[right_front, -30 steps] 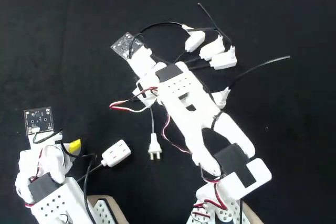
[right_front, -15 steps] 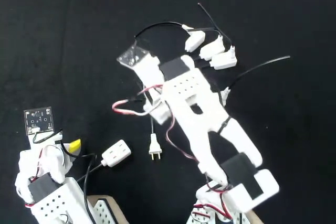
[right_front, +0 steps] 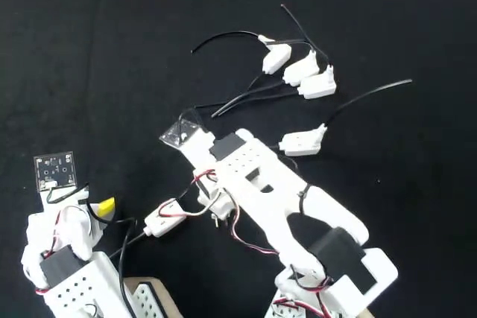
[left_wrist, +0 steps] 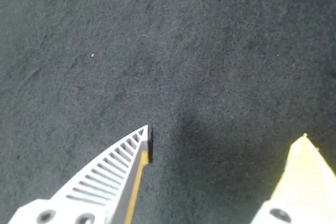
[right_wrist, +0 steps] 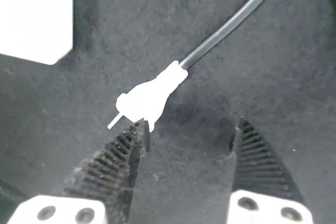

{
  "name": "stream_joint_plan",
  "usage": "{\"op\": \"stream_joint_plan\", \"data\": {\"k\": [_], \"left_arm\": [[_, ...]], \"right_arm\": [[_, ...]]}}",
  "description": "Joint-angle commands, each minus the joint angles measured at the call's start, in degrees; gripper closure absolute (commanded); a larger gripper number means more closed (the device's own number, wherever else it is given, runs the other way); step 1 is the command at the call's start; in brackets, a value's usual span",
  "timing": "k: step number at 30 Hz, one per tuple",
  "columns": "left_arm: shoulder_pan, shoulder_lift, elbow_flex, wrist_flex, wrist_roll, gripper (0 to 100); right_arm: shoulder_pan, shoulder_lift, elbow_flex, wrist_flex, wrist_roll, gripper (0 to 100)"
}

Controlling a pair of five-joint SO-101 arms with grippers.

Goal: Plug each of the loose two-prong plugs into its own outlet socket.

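Loose two-prong plug (right_wrist: 149,98) flat on the black table (right_front: 89,72), just beside the tip of one finger of the right gripper (right_wrist: 186,132) and outside the gap between the fingers. Black cord (right_wrist: 236,19) trailing off from the plug's back end. Claw of that gripper wide, holding nothing.

White outlet socket (right_front: 165,217) near the plug but apart from it, at lower centre-left of the high view, just left of the right arm (right_front: 261,184). Arm slanting from the lower right corner up toward mid-frame.

Second socket (right_front: 302,141) right of centre, its cord running to the upper right. Cluster of three white plug bodies (right_front: 302,72) at upper centre, with black cords fanning out.

Left gripper (left_wrist: 226,135) in the lower left corner of the high view, low over bare cloth. Claw wide, one finger white and one yellow, nothing between them.
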Motion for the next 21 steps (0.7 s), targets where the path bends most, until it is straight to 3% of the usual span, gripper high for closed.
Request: {"op": "stream_joint_plan", "data": {"k": [1,21], "left_arm": [[0.48,-0.53,0.04,-1.05,-0.35,60],[0.48,-0.53,0.04,-0.97,-0.35,60]], "right_arm": [[-0.88,-0.13,0.04,-1.93,-3.69,74.7],[-4.66,14.46,-2.24,-5.19,-21.54,74.7]]}}
